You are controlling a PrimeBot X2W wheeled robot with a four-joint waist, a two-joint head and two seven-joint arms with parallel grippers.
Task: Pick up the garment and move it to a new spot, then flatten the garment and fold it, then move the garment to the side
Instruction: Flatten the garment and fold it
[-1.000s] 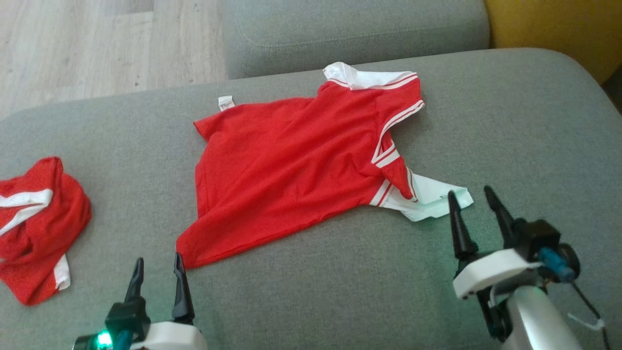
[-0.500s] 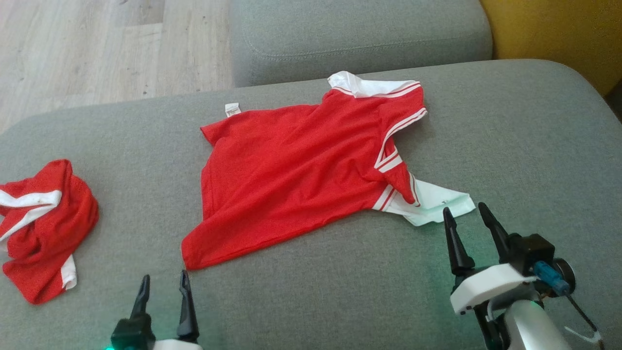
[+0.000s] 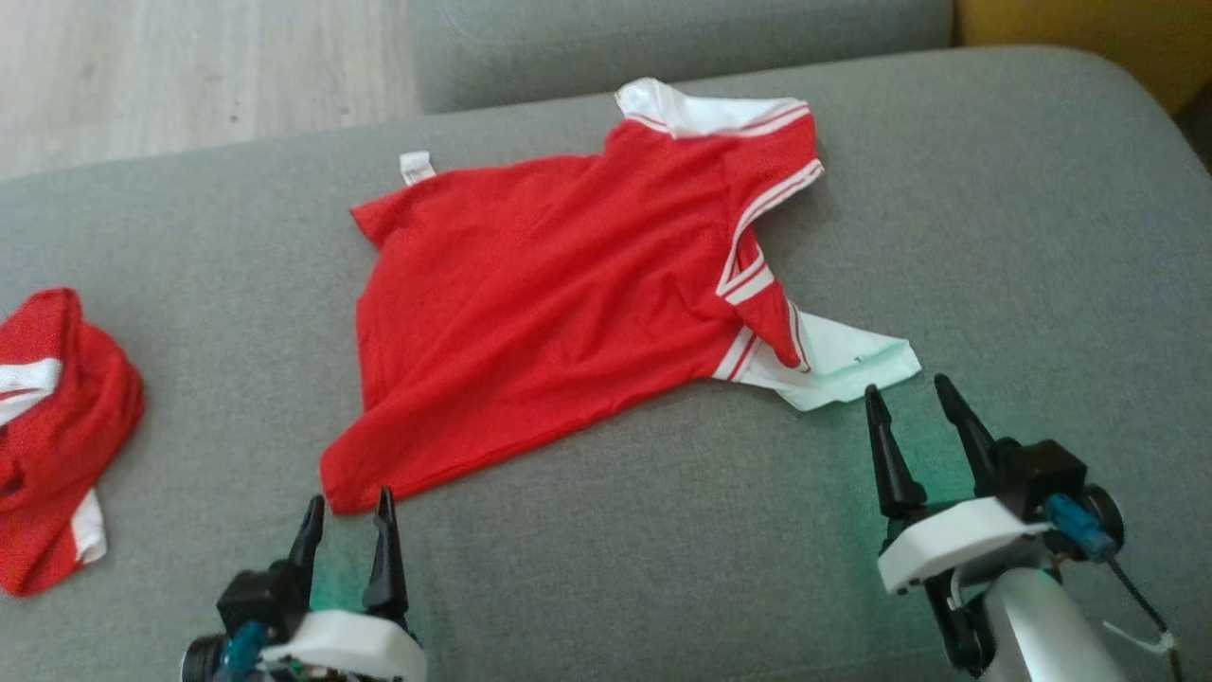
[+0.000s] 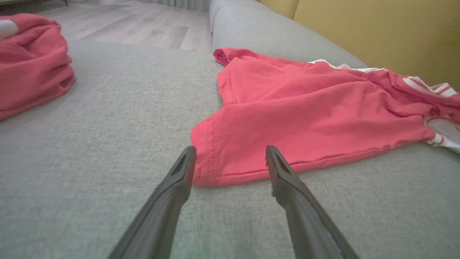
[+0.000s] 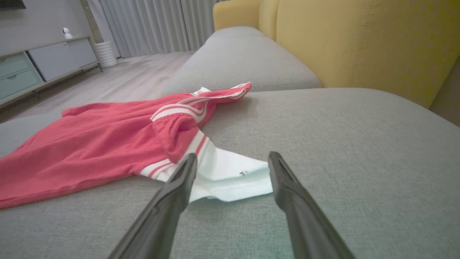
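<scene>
red garment (image 3: 568,294) lies spread on grey sofa cushion (image 3: 1023,237), left gripper (image 3: 347,516) and right gripper (image 3: 907,409) both spread-jawed at its near corners, flattening step, next looks like pinching both corners.

grey fabric sofa seat (image 3: 663,568) spanned the foreground, with a second grey cushion (image 5: 237,61) adjoining beyond it. a yellow upholstered backrest (image 5: 359,46) stood behind both. pale wood-plank floor (image 3: 189,76) lay past the sofa. grey curtains (image 5: 154,25) hung at the far end. a low cabinet (image 5: 46,61) with grey and teal fronts stood against a grey wall (image 5: 39,18). light was soft and even.
</scene>
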